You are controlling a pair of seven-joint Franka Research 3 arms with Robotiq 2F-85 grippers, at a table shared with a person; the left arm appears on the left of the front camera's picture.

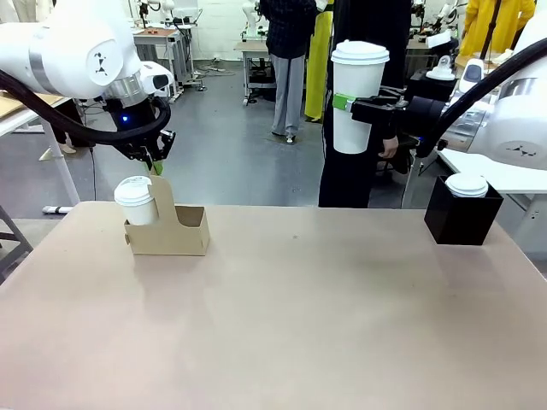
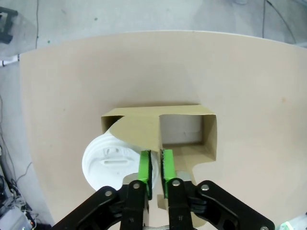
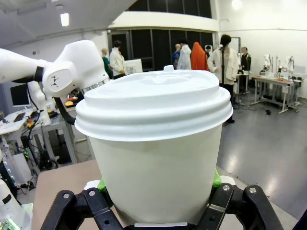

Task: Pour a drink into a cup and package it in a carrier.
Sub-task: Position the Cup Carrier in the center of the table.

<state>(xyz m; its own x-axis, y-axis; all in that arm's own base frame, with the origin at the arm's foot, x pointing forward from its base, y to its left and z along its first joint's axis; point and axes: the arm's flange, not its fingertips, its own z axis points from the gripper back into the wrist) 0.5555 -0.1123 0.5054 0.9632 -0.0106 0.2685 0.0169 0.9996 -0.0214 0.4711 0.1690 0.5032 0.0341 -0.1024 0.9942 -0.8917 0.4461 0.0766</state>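
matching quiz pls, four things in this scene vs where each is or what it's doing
1 left gripper
2 right gripper
3 carrier
4 black box

a holds a lidded cup in the air
b far right of the table
c closed on the carrier's handle
d far left of the table

Pairs: 1-c, 2-a, 3-d, 4-b

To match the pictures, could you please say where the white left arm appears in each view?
Front view: white left arm upper left, tool at the brown cardboard carrier.
Left wrist view: its tool, bottom centre, pinching the carrier's handle.
Right wrist view: upper left, behind the white lidded paper cup.
Shared landmark: tan table.
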